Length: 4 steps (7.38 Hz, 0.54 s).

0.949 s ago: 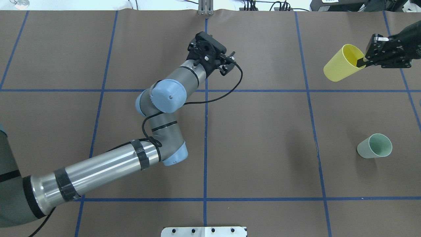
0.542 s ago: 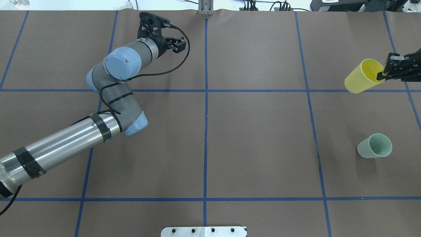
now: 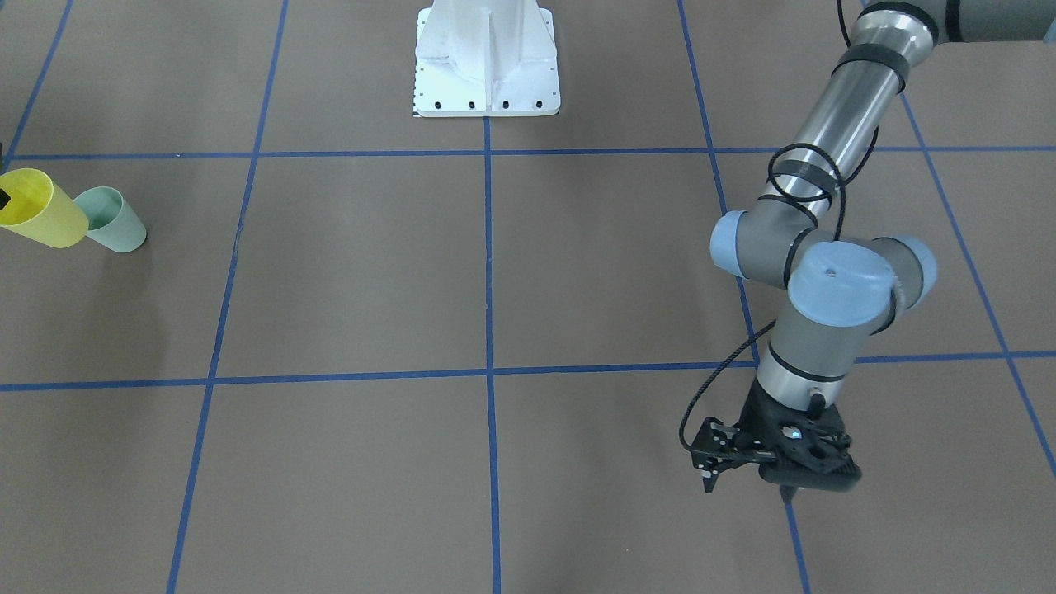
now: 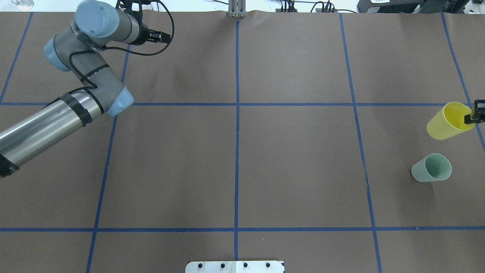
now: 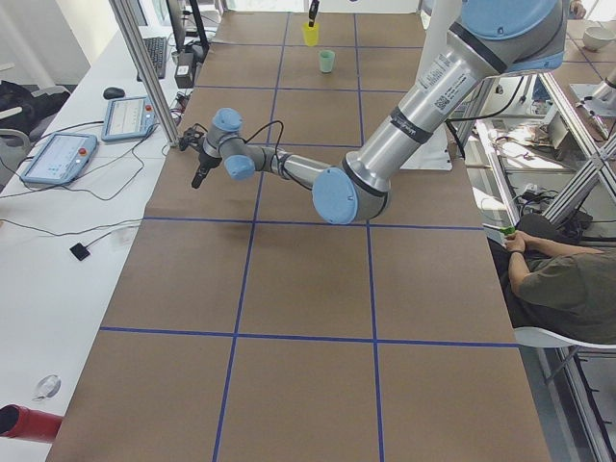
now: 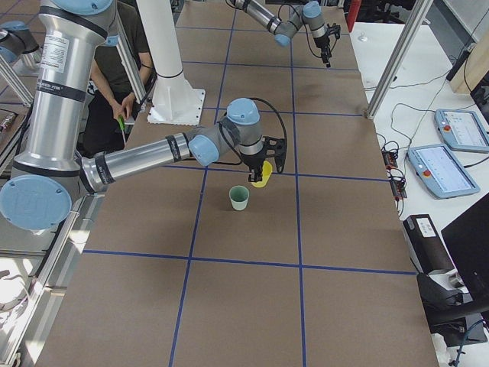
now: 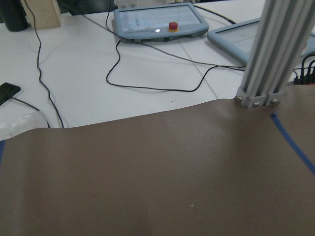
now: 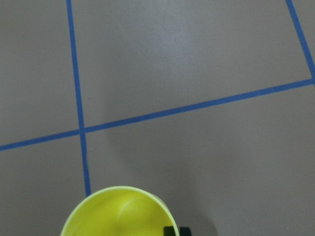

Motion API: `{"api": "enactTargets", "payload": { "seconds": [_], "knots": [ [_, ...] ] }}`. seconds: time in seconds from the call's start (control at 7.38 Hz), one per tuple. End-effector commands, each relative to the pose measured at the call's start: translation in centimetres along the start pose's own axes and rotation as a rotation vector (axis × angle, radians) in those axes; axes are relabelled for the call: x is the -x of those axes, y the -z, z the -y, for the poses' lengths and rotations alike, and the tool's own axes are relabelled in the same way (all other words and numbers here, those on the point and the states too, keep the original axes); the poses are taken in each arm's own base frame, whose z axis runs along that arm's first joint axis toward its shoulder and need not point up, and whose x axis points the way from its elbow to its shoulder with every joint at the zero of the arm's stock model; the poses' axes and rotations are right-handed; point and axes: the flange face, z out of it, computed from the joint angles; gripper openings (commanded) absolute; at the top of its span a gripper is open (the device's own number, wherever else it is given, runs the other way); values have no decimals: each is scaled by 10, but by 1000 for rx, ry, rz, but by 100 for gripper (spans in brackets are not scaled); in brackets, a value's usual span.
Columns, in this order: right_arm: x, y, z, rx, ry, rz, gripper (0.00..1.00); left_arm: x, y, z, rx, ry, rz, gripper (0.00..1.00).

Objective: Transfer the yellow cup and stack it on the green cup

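The yellow cup (image 4: 449, 121) hangs tilted above the table at the right edge, its mouth facing up and to the right. My right gripper (image 4: 472, 116) is shut on its rim, with one finger (image 8: 172, 230) inside the cup (image 8: 118, 211). The green cup (image 4: 432, 168) stands upright on the table just nearer the robot than the yellow cup. In the front-facing view the yellow cup (image 3: 37, 219) overlaps the green cup (image 3: 111, 219). My left gripper (image 3: 788, 493) points down over the far left of the table, empty. It is wide open.
The white robot base plate (image 3: 487, 62) sits at the middle of the near edge. A metal post (image 7: 273, 54) stands at the table's far edge, with control tablets (image 7: 157, 22) and cables beyond it. A seated person (image 5: 563, 289) is beside the table.
The left arm has swung from the far middle of the table to its far left corner. The right gripper has carried the yellow cup rightward and nearer the robot, closer to the green cup.
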Motion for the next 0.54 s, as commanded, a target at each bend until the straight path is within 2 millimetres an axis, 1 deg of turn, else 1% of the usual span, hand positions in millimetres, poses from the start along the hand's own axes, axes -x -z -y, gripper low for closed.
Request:
{"api": "enactTargets", "payload": {
  "seconds": [0.0,0.14,0.27,0.41],
  "knots": [
    [-17,-6,-17,37,56,-19,0,38,11,-16,155,36,-51,99],
    [-12,-13,-21,57,68,-15,0,30,24,-17,240,73,-86,99],
    [-9,-19,-23,70,69,-17,0,32,28,-31,261,83,-85,99],
    [-7,-22,-25,84,71,-12,0,33,31,-34,258,87,-87,99]
  ]
}}
